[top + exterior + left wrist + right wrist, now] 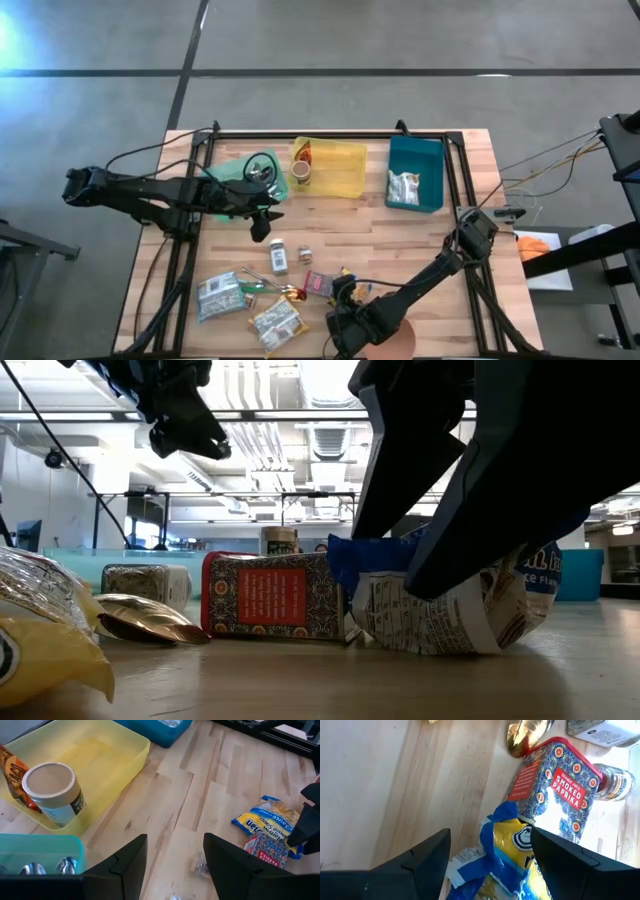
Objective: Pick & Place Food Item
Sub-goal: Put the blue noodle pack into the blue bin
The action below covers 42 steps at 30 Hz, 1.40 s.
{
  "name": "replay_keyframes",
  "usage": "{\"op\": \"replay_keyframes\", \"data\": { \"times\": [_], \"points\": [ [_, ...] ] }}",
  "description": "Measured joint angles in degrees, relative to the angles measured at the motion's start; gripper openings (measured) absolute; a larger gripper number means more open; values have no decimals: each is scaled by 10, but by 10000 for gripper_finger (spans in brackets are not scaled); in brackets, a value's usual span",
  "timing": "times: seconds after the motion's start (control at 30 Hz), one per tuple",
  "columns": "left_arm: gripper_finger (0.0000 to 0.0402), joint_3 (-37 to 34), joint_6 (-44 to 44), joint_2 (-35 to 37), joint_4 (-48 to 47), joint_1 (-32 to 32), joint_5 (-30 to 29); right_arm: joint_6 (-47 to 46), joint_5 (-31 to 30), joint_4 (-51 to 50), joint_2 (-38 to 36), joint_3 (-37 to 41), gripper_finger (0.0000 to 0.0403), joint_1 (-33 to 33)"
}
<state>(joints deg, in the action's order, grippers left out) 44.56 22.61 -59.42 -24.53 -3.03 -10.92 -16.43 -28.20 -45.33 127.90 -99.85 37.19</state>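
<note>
A yellow-and-blue ramen soup packet (512, 845) lies near the table's front edge, beside a red smoked-paprika tin (555, 785). In the low view the packet (440, 615) looks crumpled and rests on the wood with its underside. My right gripper (490, 850) comes down over it, one finger on each side. My left gripper (175, 850) hangs open in the air at the left, near the green bin (232, 172), with nothing between its fingers. Behind stand a yellow bin (340, 170) with a lidded jar (52, 790) in it and a blue bin (415, 172). My right gripper straddles the ramen soup packet with its two open fingers, at the packet's two sides (527, 847). The fingers slant down from the table's right and near side. The packet is bunched up between them, its bottom (430, 645) on the table.
A gold spoon (525, 732), a spice jar (279, 258) and a small jar (305, 255) lie close to the paprika tin. Two more packets (220, 295) (275, 322) lie at the front left. The blue bin holds a silvery packet (404, 187). Bare wood lies mid-table.
</note>
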Motion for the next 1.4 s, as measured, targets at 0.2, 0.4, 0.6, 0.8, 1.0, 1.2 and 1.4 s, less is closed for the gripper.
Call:
{"op": "replay_keyframes", "data": {
  "times": [0.2,0.4,0.6,0.8,1.0,1.2,1.4],
  "points": [
    [200,0,0,0,-15,0,0,-15,12,-17,-10,0,274,0],
    [200,0,5,0,-23,0,0,-31,13,-21,-24,0,274,0],
    [200,0,15,0,-26,0,0,-78,13,-28,-24,-5,274,-2],
    [200,0,15,0,-28,0,0,-181,12,-104,-24,-77,274,-13],
    [200,0,15,0,-31,0,0,-245,12,-207,18,-172,274,-14],
    [200,0,15,0,-47,0,0,-271,15,-277,92,-281,274,-15],
    [200,0,15,0,-55,0,0,-267,45,-311,149,-346,274,-16]
  ]
}}
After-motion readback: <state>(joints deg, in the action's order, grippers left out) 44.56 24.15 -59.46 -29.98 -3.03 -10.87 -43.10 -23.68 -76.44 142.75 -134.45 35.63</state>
